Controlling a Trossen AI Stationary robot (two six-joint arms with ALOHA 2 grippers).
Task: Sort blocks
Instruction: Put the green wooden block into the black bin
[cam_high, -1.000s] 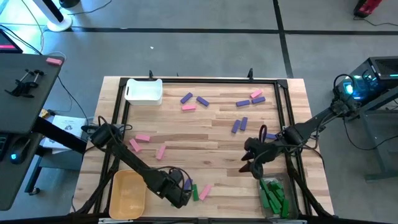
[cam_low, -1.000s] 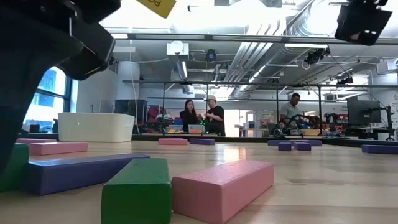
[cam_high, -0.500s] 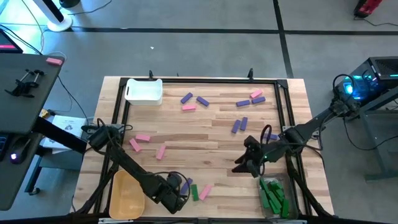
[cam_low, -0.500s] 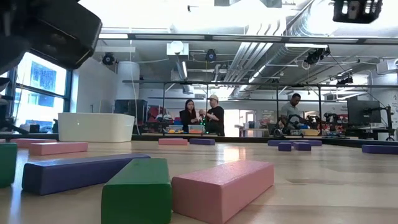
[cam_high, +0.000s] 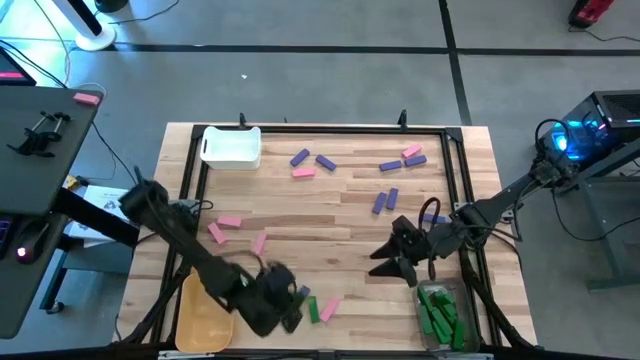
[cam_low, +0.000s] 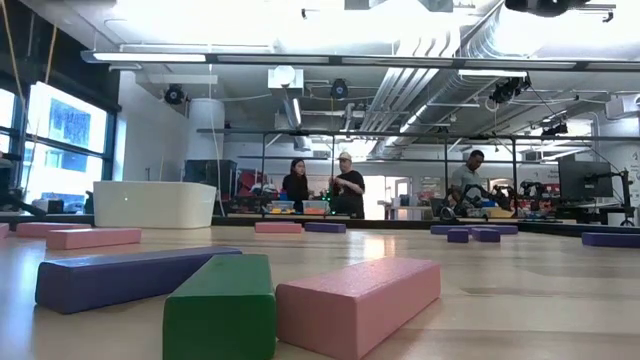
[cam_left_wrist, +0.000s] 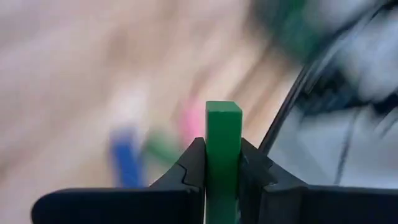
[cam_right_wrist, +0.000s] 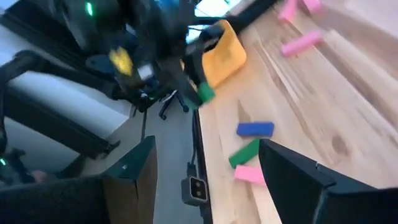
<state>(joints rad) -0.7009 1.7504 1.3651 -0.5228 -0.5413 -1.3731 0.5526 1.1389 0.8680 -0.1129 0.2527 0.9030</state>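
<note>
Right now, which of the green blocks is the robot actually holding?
The green block pinched upright in the left tool. The other loose green block lies flat on the table beside a purple and a pink one.

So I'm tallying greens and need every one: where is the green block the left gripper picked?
The left gripper is shut on the green block, at the table's near-left in the high view, between the yellow bin and the loose blocks.

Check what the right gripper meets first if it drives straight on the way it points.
Likely the left gripper and the green block it holds; the three loose blocks by the table edge lie lower down. The open right gripper sits above the wood, so depth is unclear.
</note>
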